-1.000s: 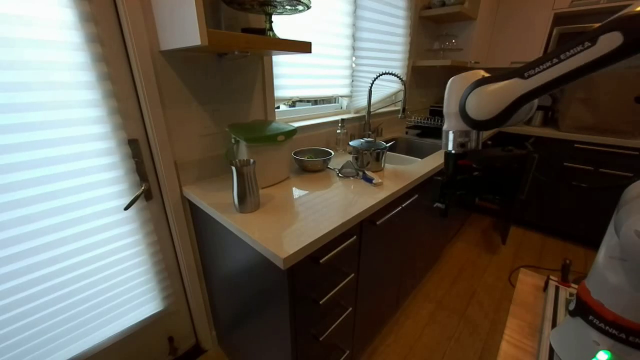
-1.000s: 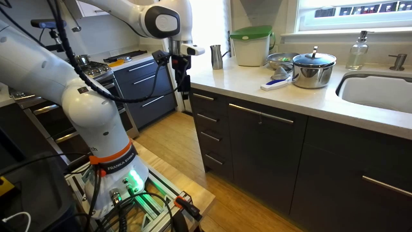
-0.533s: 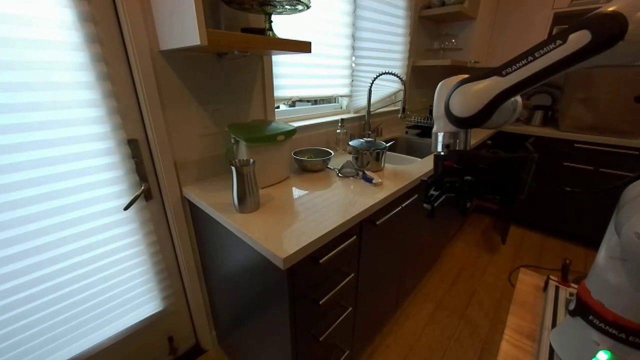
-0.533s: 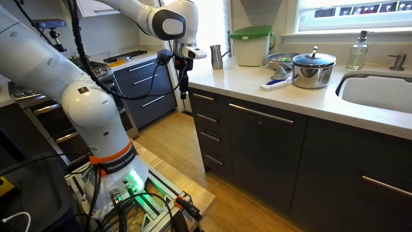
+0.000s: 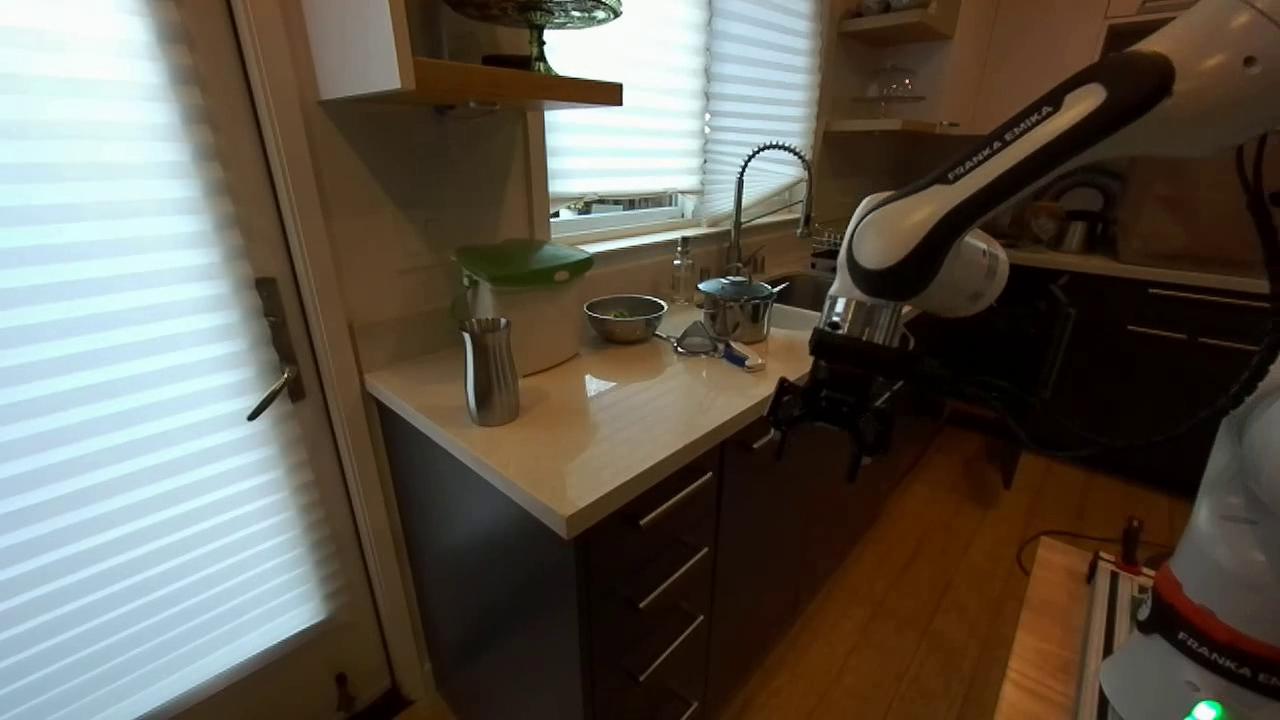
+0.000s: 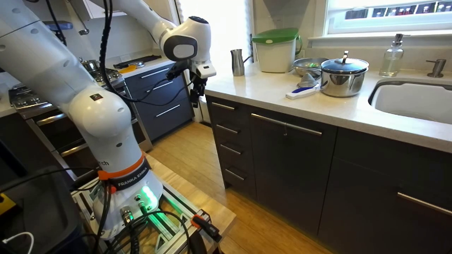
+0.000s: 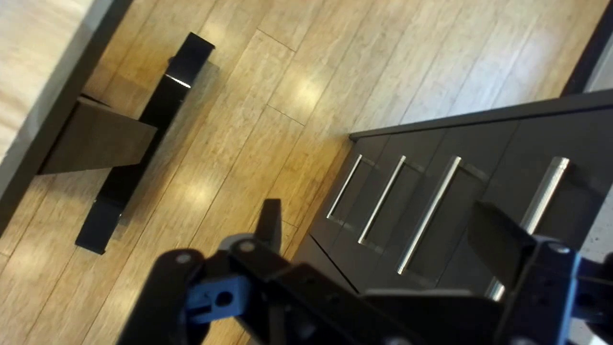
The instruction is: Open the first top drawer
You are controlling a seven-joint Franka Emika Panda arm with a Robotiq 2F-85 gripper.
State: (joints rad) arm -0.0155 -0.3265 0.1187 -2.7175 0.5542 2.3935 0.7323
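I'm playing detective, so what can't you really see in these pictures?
Inside the top drawer: hidden in every view; the drawer is shut.
Middle of its handle: hidden behind the fingers in the wrist view.
Inside the pot: covered by its lid in both exterior views.
Green stuff in the bowl: too small to name in both exterior views.
Top of the glass stand: cut off by the upper edge in an exterior view.

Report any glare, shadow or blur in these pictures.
Wrist view: bright highlights on the wood floor, the pincer looking slightly soft; in an exterior view, the top drawer in shadow, a glare patch on the countertop; in an exterior view, the green base light flaring.
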